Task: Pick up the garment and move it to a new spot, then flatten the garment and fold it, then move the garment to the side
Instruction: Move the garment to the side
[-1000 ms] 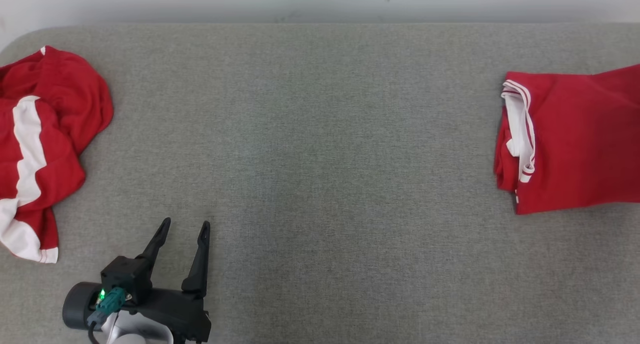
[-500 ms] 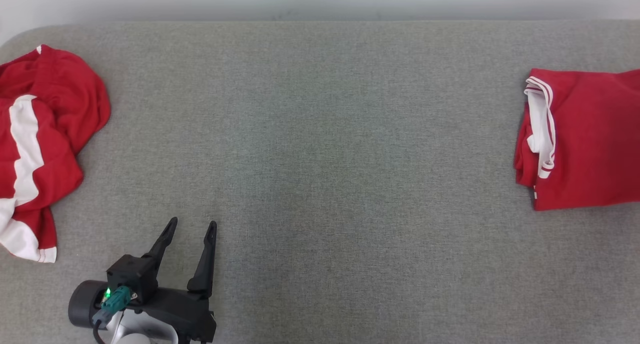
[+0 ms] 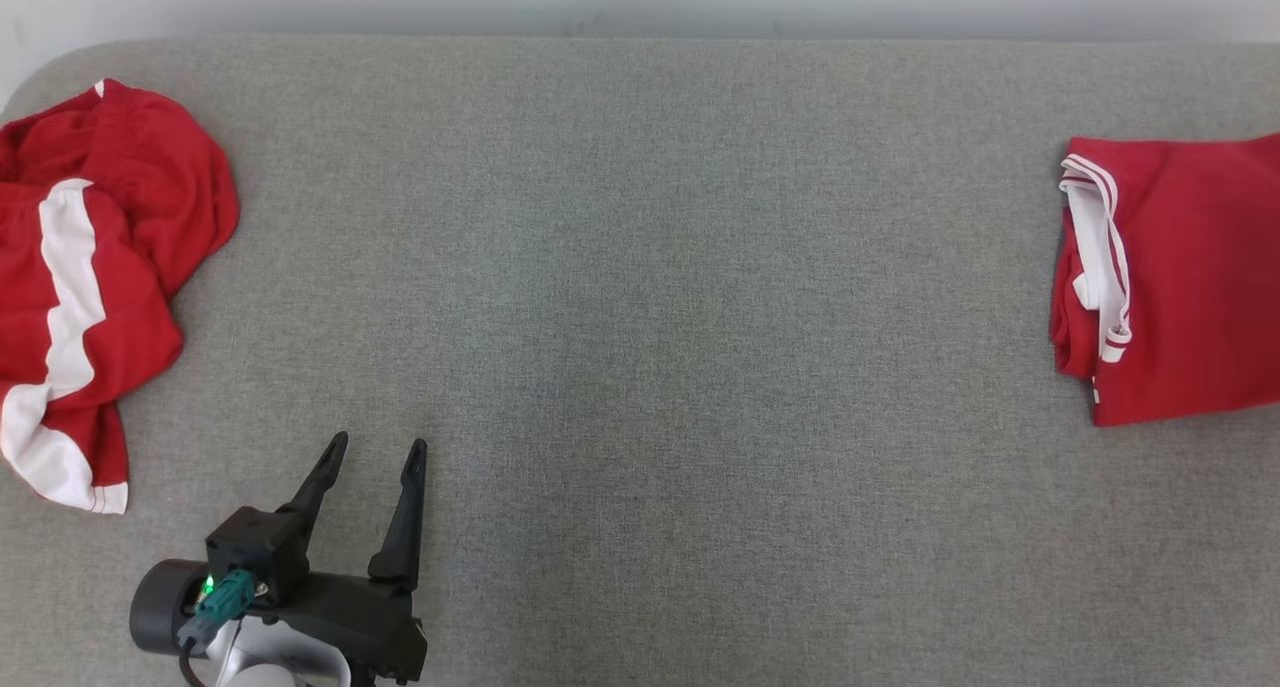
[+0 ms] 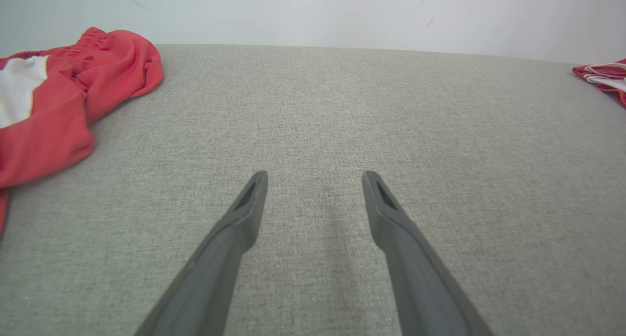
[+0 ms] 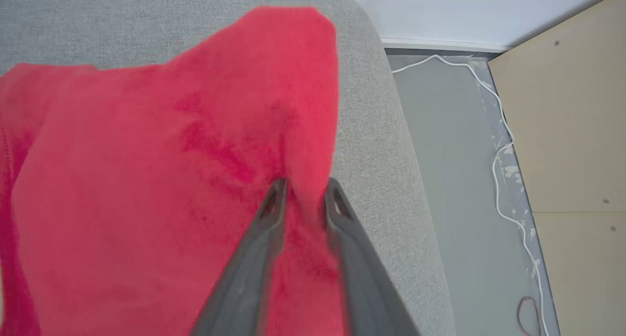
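Note:
The folded red garment with white-striped trim lies at the right end of the grey padded table, running past the head view's right edge; its tip also shows far right in the left wrist view. In the right wrist view my right gripper has its jaws only slightly apart, with a raised fold of the garment between the tips, close to the table's rounded end. My left gripper hovers open and empty over bare table at the front left.
A crumpled red and white garment lies at the table's left end. Beyond the table's right end the floor drops away, with a white cable and a wooden panel there.
The folded garment has slid further right along the table. The head view itself has shifted slightly. The left gripper has stayed open in about the same place.

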Robot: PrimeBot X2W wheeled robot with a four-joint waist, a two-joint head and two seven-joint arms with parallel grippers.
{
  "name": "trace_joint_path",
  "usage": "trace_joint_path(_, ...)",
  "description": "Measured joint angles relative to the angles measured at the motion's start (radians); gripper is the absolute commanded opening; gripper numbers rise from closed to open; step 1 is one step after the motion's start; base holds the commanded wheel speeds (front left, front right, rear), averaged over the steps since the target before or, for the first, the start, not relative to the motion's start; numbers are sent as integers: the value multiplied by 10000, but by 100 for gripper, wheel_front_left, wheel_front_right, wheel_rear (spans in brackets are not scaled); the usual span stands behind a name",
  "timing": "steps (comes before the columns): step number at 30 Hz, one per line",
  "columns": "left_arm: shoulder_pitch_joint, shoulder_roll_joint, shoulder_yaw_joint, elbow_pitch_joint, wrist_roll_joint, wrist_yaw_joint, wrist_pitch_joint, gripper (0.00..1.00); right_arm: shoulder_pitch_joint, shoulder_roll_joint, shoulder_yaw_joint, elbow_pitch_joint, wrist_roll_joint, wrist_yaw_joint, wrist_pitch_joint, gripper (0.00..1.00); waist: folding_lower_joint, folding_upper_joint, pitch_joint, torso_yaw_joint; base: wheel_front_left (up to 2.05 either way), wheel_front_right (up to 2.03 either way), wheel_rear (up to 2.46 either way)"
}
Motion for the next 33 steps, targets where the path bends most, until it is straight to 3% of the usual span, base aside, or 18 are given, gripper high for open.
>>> trace_joint_path(11,6,-65,31,263,-8,8,-2,100,7,-17,25,27,-46,4,-341,100,0,0,-395,-71,0,0,0)
trace_joint_path(22,376,-178,332,872,-265,10,-105,100,949,121,-539,-577,472,1214,-2433,100,-1,-1,-1421,-119,0,0,0)
trace_joint_path(28,1066,58,652,926,-336,84,-196,100,1869,222,-880,-1055,857,1572,-3925,100,-2,-1,-2127,-208,0,0,0)
trace_joint_path(33,1801,253,1062,819,-430,98,-251,100,2643,610,-984,-1779,1026,1624,-5227,100,-2,-2,-2642,-370,0,0,0)
